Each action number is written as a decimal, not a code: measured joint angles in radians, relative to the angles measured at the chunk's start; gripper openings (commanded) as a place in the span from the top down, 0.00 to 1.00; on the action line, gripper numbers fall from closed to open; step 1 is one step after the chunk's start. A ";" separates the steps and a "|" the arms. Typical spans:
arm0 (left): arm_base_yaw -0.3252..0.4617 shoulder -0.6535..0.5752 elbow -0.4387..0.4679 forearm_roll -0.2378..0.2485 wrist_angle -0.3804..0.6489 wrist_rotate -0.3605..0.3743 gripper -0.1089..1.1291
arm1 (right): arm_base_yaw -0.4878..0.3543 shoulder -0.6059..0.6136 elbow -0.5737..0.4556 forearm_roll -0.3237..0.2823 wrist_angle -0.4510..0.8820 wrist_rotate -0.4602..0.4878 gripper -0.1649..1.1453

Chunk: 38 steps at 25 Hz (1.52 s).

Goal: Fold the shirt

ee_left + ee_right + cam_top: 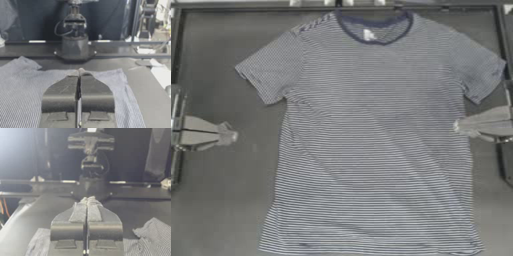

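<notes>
Striped navy-and-white cloth fills most of the dark table (pixel 211 210): the shirt (pixel 371 150) lies flat and face up, spread open, with its dark round collar (pixel 373 31) toward the far edge in the top view and its hem (pixel 371 245) at the near edge.

Starting at the left side, the left gripper (pixel 230 135) sits low over bare table, just beside the shirt's left edge and below the left sleeve (pixel 271 67), not touching the cloth as far as the overhead view shows. Its two jaws are pressed together with nothing between them; the left wrist view shows them meeting along a thin seam, with striped fabric (pixel 23 95) spreading out on the table beyond and around them.

Across the middle, the body of the shirt is smooth apart from a few soft wrinkles, and both short sleeves stick out to the sides.

Over on the right, the right gripper (pixel 459 126) reaches in from the right side and its tip sits at the shirt's right edge, just under the right sleeve (pixel 478 70). Its jaws are also closed tight against each other, holding nothing that I can see; in the right wrist view, striped cloth (pixel 153 235) lies beside and beneath them.
</notes>
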 measured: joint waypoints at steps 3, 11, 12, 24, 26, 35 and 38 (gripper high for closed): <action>0.000 -0.002 -0.009 -0.003 -0.009 -0.003 0.86 | 0.003 0.000 0.002 0.008 -0.002 0.011 0.84; 0.000 0.006 -0.058 -0.006 0.107 -0.011 0.58 | 0.005 -0.006 0.017 -0.002 0.023 0.025 0.49; 0.000 0.009 -0.069 -0.006 0.127 -0.014 0.46 | 0.005 -0.009 0.015 -0.008 0.037 0.025 0.36; 0.000 0.153 -0.236 -0.008 0.405 -0.023 0.13 | 0.012 -0.152 -0.097 0.086 0.514 0.029 0.12; -0.002 0.179 -0.278 -0.008 0.477 -0.023 0.13 | 0.014 -0.150 -0.141 0.121 0.634 0.031 0.12; -0.064 0.354 -0.482 -0.006 0.822 -0.063 0.13 | 0.014 -0.112 -0.313 0.178 1.075 0.118 0.12; -0.087 0.423 -0.529 0.015 0.913 -0.114 0.14 | 0.021 -0.061 -0.353 0.156 1.178 0.153 0.12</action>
